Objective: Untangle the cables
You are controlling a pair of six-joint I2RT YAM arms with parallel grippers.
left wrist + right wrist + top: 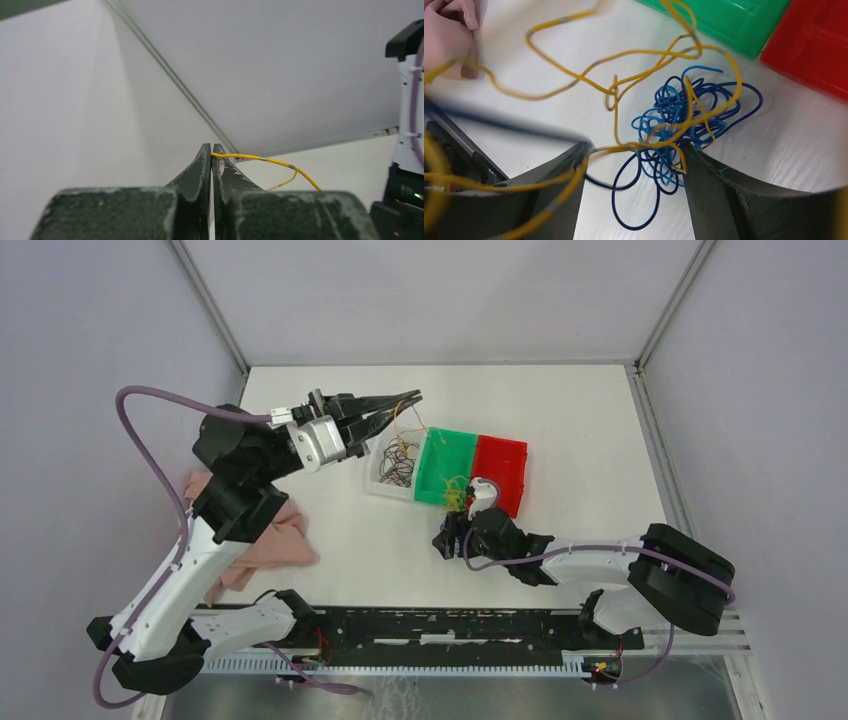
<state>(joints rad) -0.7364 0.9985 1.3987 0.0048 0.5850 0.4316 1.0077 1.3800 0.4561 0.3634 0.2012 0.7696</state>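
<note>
Yellow cable nipped in left hand — right hand agape.

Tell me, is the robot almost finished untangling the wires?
Not yet. Done: the brown wires lie in the clear tray, away from the blue ones. In hand: the left hand, shut, holds up one yellow wire. Left: the blue bundle, knotted with more yellow strands, lies on the table between the fingers of the open right hand.

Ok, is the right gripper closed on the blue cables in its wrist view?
No, the right gripper is open, its fingers standing wide apart with the blue cables lying between and beyond them.
</note>
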